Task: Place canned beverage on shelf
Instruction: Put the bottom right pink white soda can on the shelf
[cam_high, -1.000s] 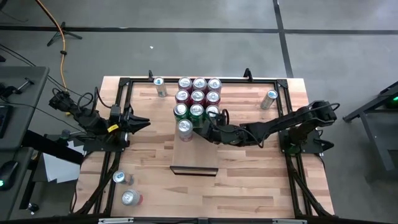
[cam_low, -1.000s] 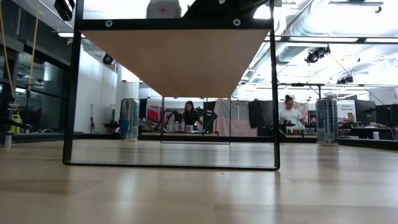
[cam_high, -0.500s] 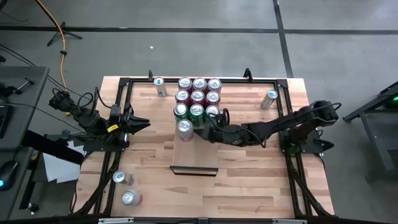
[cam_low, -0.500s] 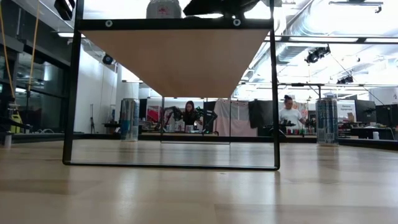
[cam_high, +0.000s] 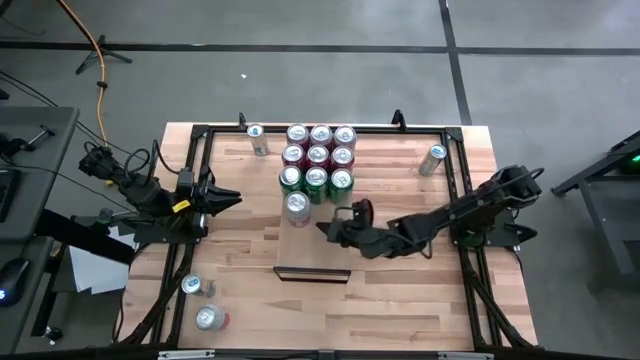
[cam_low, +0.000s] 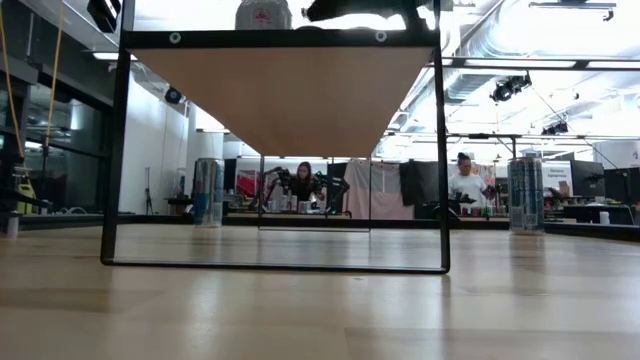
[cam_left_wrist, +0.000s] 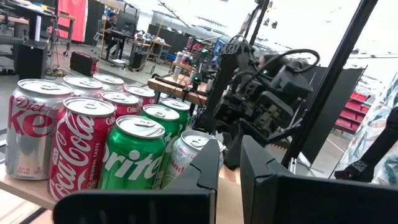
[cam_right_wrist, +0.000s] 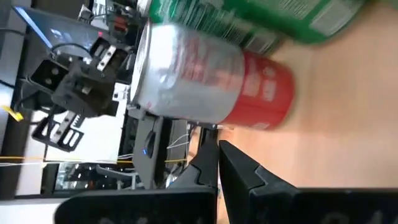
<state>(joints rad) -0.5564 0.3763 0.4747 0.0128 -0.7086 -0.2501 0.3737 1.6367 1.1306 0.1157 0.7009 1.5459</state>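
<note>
A: Change from a second ago? The right gripper (cam_high: 322, 228) has drawn back from the can cluster. It was at the green cans beside the lone can; it now sits over the middle of the shelf (cam_high: 312, 255), fingers pressed together, holding nothing. The left gripper (cam_high: 236, 196) waits at the table's left side in the same spot, fingers also closed and empty.

B: Count?

A: On the shelf's far end: a block of nine cans (cam_high: 318, 156), three rows of three, the nearest row green, the middle row red, the far row silver. One more red-and-silver can (cam_high: 297, 208) stands just in front of the block, upright, on the shelf. Loose on the tabletop (cam_high: 400, 300): one can near the far left (cam_high: 257, 138), one standing at far right (cam_high: 433, 159), two at near left (cam_high: 201, 303). Fourteen in all.

B: Hard to read?

A: From table height the shelf shows only as a pale underside in a black frame; just the lone can's base (cam_low: 263, 14) peeks above it. Two people (cam_low: 467, 184) sit far behind, small and indistinct. The right wrist view shows the lone can sideways, with the green cans beyond it blurred.
</note>
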